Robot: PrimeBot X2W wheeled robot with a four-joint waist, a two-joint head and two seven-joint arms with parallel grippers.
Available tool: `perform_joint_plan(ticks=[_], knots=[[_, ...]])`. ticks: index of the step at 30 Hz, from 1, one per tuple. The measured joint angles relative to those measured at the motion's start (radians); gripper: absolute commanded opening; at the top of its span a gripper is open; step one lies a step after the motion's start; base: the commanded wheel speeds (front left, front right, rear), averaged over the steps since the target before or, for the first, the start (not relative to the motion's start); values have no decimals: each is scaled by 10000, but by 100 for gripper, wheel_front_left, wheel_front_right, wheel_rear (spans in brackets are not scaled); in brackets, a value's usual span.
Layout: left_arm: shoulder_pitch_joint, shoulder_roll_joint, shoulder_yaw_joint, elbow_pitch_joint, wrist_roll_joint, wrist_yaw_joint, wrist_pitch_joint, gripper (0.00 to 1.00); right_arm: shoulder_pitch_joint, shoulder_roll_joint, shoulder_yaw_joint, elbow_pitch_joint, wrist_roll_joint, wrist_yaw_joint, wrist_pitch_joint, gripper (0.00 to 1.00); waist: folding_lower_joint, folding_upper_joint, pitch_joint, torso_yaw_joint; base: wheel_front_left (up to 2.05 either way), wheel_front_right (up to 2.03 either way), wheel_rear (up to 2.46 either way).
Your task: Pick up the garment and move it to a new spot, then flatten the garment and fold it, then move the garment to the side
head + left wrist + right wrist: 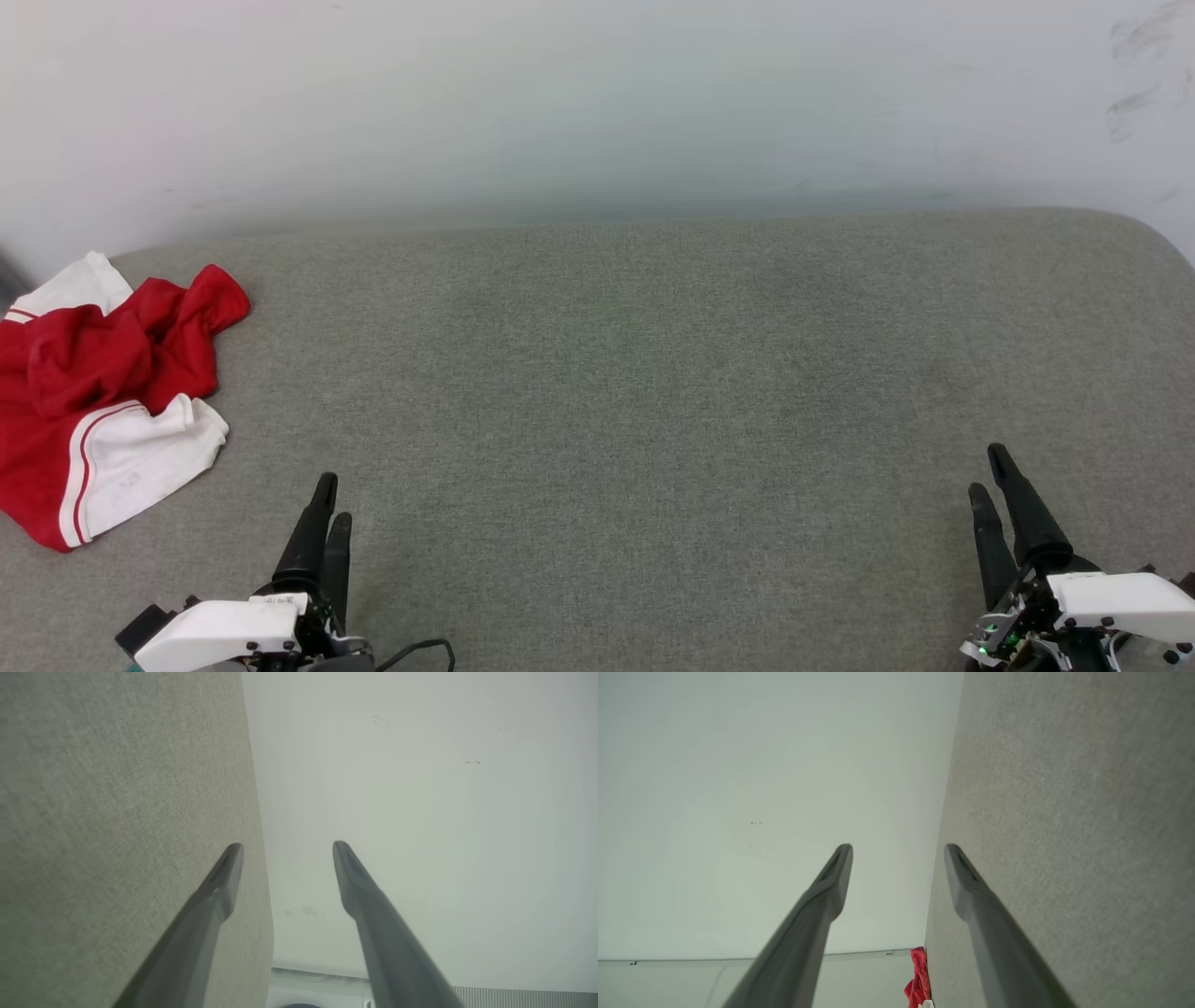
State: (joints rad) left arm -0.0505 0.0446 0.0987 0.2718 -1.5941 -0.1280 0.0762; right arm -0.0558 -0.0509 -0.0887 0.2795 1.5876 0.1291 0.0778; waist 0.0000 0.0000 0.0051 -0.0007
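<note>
In the head view, the crumpled red and white garment [103, 392] lies at 9 o'clock on the grey table [607, 392], touching neither tool. The left tool [334, 497] sits at 7 o'clock and the right tool [986, 469] at 5 o'clock. In the left wrist view, the left tool stands wide and empty before a pale wall [420, 812]. In the right wrist view, the right tool also stands wide and empty, with the garment at 6 o'clock.

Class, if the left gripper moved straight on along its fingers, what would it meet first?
The left gripper would likely reach the white wall, passing over the grey fabric surface, though depth is unclear; the red garment lies off its line.
</note>
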Motion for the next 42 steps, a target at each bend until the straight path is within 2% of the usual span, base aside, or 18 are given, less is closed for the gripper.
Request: perform_joint_plan(ticks=[6,17,24,28,34,42], knots=[[69,0,113,-102,437,0,-278,100,60,2,35,-88,-456,0,-288,100,0,0,9,4,0,0,0],[162,0,947,-357,1896,0,-759,100,87,10,-320,-481,-2332,0,-777,100,0,0,14,13,0,0,0],[156,-4,1630,-589,2913,0,-1016,100,81,12,-313,-1032,-4194,0,-1039,100,0,0,27,22,0,0,0],[145,6,1954,-941,3870,61,-1166,100,51,12,-178,-1584,-5574,0,-1164,100,0,0,45,29,0,0,0],[150,10,1597,-1987,5444,393,-1381,100,47,12,33,-2165,-7444,0,-1384,100,0,0,80,46,0,0,0],[488,12,420,-3202,7764,892,-1624,100,44,12,410,-2824,-9875,0,-1657,100,0,0,122,46,0,0,0]])
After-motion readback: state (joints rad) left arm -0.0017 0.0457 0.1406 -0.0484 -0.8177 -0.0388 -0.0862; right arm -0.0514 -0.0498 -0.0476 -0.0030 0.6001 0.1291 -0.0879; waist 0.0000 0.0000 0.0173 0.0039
